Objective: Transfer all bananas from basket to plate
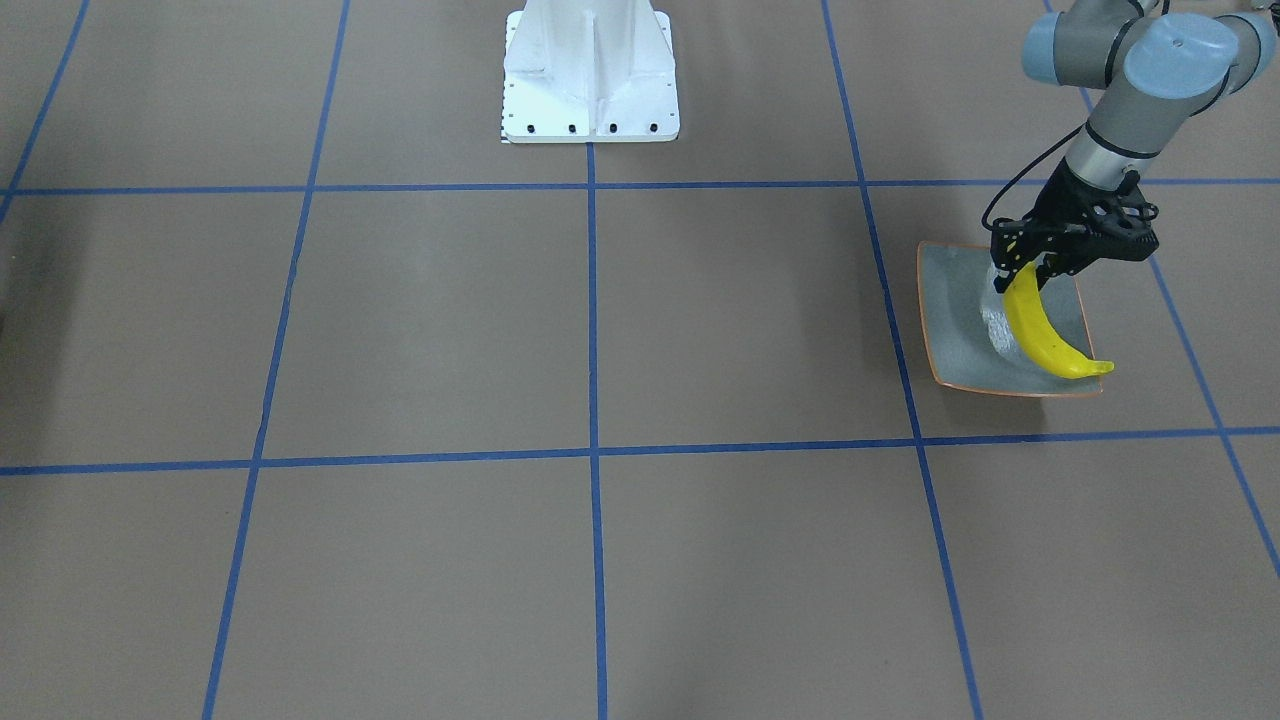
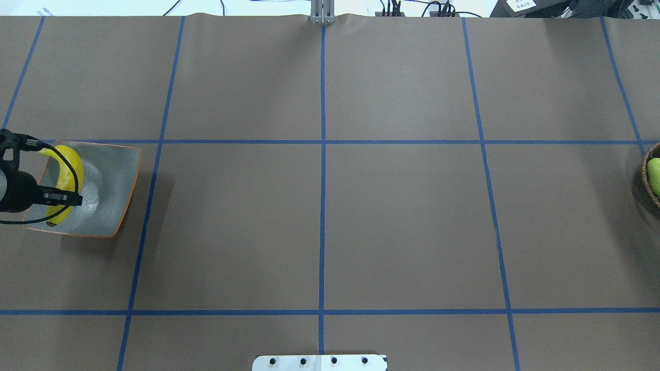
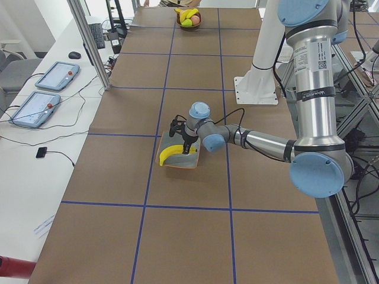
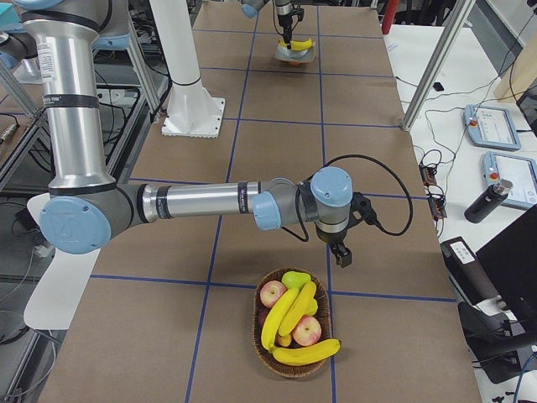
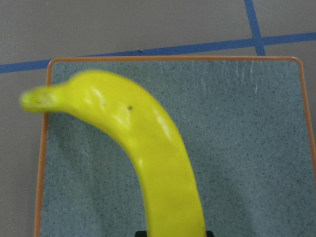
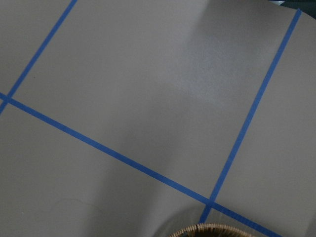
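Stretching left arm [image 1: 1120,120] over plate [image 1: 955,320], w/ basket [image 2: 646,179] well apart at table's [image 2: 330,232] other end, holding three bananas [image 4: 289,312] among other fruit [image 4: 273,294]. Releasing one end of fourth banana [image 1: 1040,330] from left gripper [image 1: 1030,272], leaving it on plate; hovering right gripper [image 4: 343,256] near basket, not seeing whether spread or closed. Judging bananas light, firm, glossy, bruisable, fourth taken by one end; failing at reading arm sticker [image 3: 318,77], too small.

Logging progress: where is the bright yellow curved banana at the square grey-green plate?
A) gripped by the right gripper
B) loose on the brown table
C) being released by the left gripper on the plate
C: the left gripper is letting go of one end of the bright yellow curved banana on the square grey-green orange-rimmed plate.
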`<state>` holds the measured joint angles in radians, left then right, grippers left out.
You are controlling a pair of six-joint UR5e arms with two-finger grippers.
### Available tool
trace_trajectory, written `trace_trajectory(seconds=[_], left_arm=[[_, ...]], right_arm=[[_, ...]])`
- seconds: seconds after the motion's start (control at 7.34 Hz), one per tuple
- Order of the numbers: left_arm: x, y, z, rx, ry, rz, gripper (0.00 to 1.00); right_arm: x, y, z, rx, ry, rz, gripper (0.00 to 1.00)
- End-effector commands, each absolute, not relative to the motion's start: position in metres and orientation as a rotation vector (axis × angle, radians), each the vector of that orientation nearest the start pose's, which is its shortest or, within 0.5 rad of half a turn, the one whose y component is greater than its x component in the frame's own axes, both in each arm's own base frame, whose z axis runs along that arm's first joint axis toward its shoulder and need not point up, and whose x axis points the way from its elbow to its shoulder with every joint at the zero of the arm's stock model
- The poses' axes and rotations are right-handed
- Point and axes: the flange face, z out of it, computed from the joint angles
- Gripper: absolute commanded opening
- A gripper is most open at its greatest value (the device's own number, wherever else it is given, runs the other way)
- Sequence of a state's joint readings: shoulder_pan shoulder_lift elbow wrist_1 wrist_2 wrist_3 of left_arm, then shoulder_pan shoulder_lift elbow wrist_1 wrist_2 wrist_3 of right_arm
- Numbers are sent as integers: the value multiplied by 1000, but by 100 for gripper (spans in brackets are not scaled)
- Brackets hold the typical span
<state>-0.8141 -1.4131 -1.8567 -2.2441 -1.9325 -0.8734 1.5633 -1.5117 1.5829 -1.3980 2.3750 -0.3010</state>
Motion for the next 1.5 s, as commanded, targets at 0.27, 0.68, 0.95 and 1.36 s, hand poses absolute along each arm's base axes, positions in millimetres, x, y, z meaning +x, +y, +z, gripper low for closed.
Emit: trace_trajectory(seconds=[0.27, 0.68, 0.95, 1.36], left_arm=[[205, -429, 496, 404, 842, 128, 100], [161, -450, 468, 401, 957, 159, 100], [162, -452, 464, 409, 961, 162, 100], [161, -452, 464, 414, 960, 159, 100]], right_arm=[[84, -511, 666, 323, -740, -460, 100], [72, -519, 668, 409, -706, -595, 100], [46, -524, 676, 421, -704, -737, 100], [35, -513, 723, 392, -715, -878, 100]])
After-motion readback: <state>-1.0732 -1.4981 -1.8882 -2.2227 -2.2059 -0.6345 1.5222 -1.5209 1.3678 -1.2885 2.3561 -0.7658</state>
